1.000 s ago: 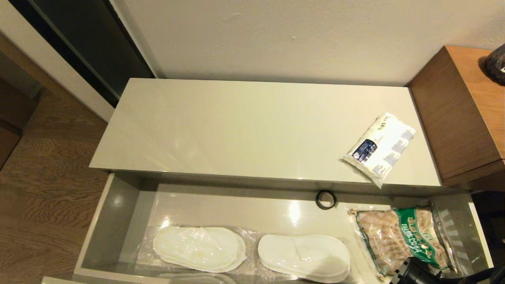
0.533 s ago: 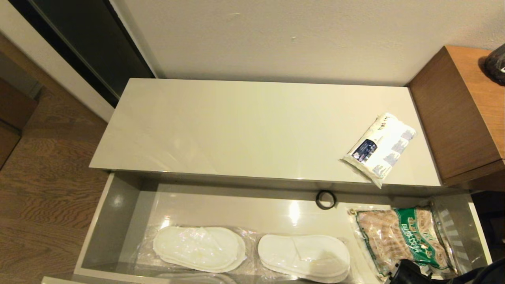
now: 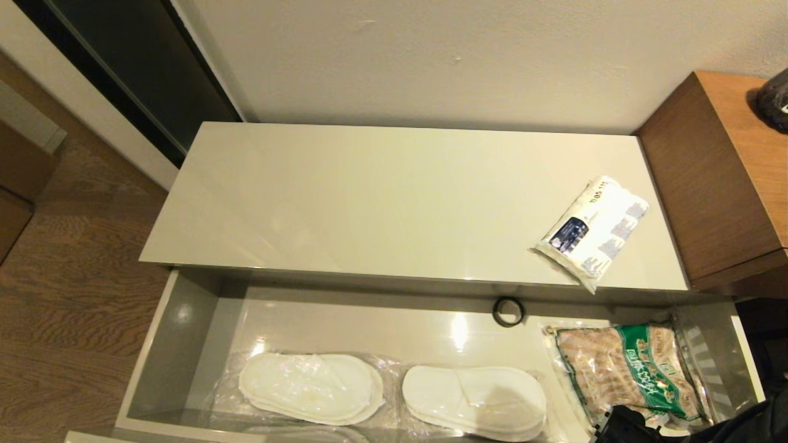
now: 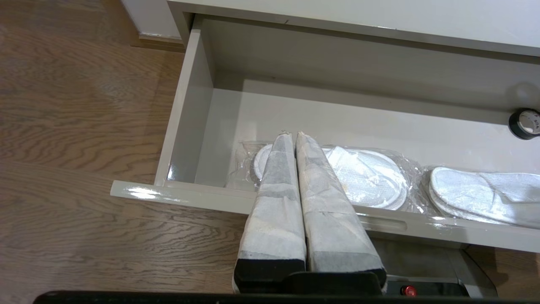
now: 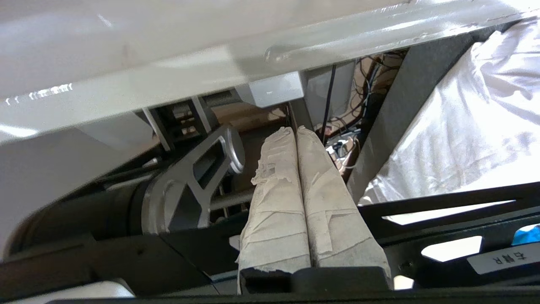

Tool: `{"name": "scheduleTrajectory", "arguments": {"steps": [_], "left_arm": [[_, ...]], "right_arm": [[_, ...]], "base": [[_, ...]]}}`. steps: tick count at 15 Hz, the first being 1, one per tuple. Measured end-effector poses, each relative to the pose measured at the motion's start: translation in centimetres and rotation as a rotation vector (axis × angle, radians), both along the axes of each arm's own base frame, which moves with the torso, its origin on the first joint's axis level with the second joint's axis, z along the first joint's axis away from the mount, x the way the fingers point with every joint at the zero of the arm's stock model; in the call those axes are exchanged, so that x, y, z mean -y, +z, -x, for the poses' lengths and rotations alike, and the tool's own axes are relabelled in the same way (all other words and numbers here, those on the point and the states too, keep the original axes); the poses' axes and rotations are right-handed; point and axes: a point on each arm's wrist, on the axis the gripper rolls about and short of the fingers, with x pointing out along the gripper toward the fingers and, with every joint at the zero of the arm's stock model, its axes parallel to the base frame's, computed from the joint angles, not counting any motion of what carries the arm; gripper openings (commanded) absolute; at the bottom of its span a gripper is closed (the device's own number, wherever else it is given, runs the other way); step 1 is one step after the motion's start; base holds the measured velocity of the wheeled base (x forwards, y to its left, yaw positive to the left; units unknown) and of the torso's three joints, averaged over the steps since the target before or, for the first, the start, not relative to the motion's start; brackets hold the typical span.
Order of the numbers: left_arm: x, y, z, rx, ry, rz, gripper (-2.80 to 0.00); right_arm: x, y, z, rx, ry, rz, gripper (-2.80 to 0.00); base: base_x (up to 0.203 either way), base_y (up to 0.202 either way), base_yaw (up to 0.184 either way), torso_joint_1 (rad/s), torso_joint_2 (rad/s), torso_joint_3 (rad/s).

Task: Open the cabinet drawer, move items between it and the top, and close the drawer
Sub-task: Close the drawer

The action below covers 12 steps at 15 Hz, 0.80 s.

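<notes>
The wide grey-beige drawer stands pulled out below the cream top. Two clear-wrapped pairs of white slippers lie side by side along its front. The tissue pack, white side up with its dark-blue label, rests on the top's right end. My left gripper hovers shut and empty in front of the drawer's front edge, over the left slipper pair. My right gripper is shut and empty, low beside the drawer's underside; only the right arm's dark body shows in the head view.
A green-labelled snack bag fills the drawer's right end, and a small black ring lies at its back wall. A taller brown wooden unit stands to the right. Wood floor lies to the left.
The right arm's dark body has slid lower and a little leftward at the bottom right corner of the head view. Nothing else has moved.
</notes>
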Motion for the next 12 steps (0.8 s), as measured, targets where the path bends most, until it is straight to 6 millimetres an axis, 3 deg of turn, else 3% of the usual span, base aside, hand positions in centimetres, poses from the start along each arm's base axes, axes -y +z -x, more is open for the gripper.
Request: {"name": "scheduleTrajectory", "arguments": {"steps": [6,9,12], "left_arm": [[0.0,0.0,0.0,0.0,-0.001,0.0,-2.8],[0.0,0.0,0.0,0.0,0.0,0.0,-2.8],[0.0,0.0,0.0,0.0,0.0,0.0,-2.8]], "right_arm": [[0.0,0.6,-1.4,0.212,-0.09,0.044,-2.8],[0.4,2.5,-2.8,0.318,-0.123,0.015,-2.8],[1.3,5.5,-5.5,0.457,-0.188,-0.031,-2.8]], "base": [[0.0,0.0,0.0,0.0,0.0,0.0],[0.0,0.0,0.0,0.0,0.0,0.0],[0.0,0.0,0.0,0.0,0.0,0.0]]}}
